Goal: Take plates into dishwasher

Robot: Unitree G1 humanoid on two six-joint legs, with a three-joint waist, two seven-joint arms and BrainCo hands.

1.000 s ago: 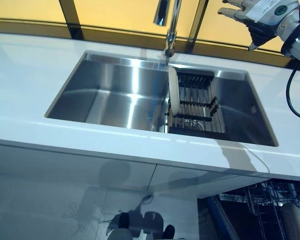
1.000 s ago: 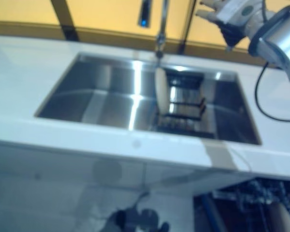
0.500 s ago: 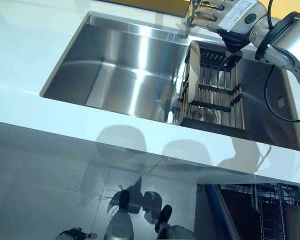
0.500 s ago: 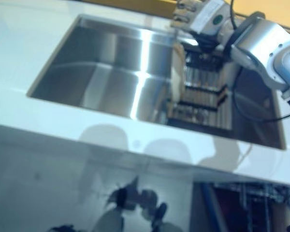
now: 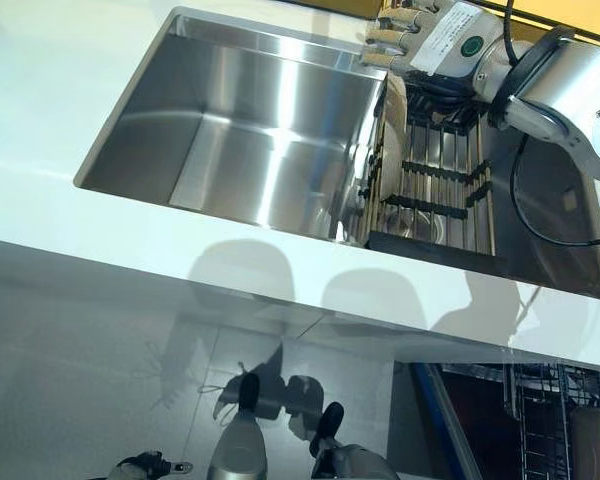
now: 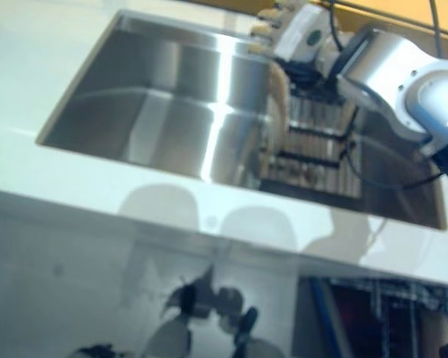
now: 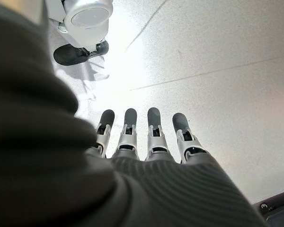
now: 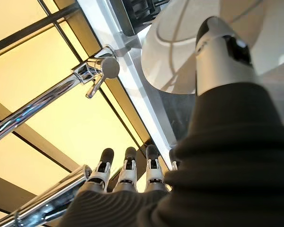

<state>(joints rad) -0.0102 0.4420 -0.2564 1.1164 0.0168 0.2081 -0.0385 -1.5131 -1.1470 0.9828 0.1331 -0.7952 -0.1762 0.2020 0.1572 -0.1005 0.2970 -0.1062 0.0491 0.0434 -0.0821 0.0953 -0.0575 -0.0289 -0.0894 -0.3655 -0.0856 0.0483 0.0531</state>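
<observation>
A white plate (image 5: 378, 172) stands on edge at the left end of a dark dish rack (image 5: 438, 190) in the right part of the steel sink (image 5: 230, 130). My right hand (image 5: 426, 38) hovers at the plate's upper rim, open. In the right wrist view its fingers (image 8: 127, 170) stretch straight past the plate (image 8: 175, 61), and the thumb (image 8: 218, 47) lies over the plate's face. I cannot tell whether it touches. My left hand (image 7: 146, 137) shows in its wrist view and at the bottom edge of both eye views, open, hanging over the floor.
White counter (image 5: 70, 70) runs round the sink. A chrome faucet (image 8: 92, 78) rises behind the rack. Below the counter at the lower right, the open dishwasher's wire basket (image 5: 540, 410) holds a plate (image 5: 592, 440).
The camera has tilted down. My right hand has come down from high behind the counter to the plate's upper rim at the rack. The plate has not moved.
</observation>
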